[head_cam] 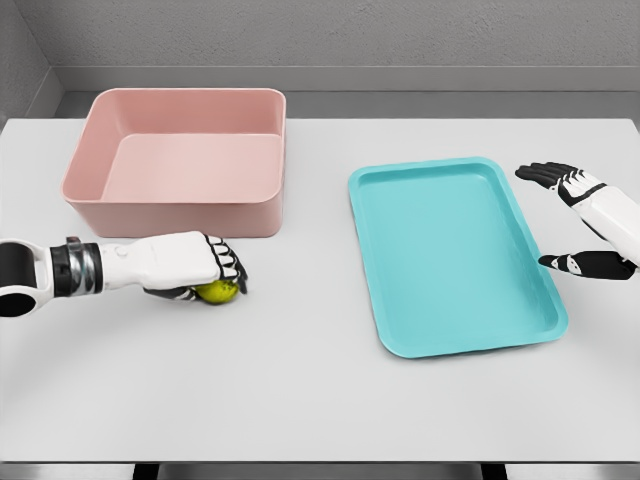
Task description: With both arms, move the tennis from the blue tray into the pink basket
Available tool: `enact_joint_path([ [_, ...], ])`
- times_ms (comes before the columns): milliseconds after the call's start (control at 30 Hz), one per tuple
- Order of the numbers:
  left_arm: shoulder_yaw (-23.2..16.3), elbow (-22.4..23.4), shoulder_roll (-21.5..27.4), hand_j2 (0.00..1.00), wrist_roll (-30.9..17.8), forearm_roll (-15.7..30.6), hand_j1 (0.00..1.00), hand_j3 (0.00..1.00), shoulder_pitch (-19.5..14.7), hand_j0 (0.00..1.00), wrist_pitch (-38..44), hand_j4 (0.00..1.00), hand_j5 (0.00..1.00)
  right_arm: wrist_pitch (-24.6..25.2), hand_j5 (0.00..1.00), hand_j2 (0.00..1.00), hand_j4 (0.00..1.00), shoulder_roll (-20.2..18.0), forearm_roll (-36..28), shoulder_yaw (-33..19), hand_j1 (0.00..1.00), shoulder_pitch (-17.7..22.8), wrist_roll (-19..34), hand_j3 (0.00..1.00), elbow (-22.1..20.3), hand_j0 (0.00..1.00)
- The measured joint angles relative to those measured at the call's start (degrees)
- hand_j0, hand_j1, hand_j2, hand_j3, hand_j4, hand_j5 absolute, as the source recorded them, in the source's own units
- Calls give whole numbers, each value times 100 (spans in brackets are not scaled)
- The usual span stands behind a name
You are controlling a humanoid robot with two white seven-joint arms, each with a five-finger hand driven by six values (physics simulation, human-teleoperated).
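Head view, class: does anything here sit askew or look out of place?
The blue tray lies slightly rotated against the table edge and holds nothing. The tennis ball is off it, under the left hand, whose fingers curl over it in front of the pink basket. The right hand is open beside the tray.

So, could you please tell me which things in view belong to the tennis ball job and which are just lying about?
Part of the job:
- yellow-green tennis ball, gripped by the left hand
- pink plastic basket, empty
- blue rectangular tray, empty
- right hand, open beside the tray

Lying about:
- nothing; only the white table beneath
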Motion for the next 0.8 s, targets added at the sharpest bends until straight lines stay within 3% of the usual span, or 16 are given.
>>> enact_joint_path([
  [267,-1,-36,7,61,-7,41,61,61,-97,61,-1,61,61,0,100,100,100,0,0,0,100,9,0,100,0,100],
  [800,15,-85,78,61,-7,545,61,61,-369,61,-1,61,61,0,100,100,100,0,0,0,100,17,0,100,2,100],
])
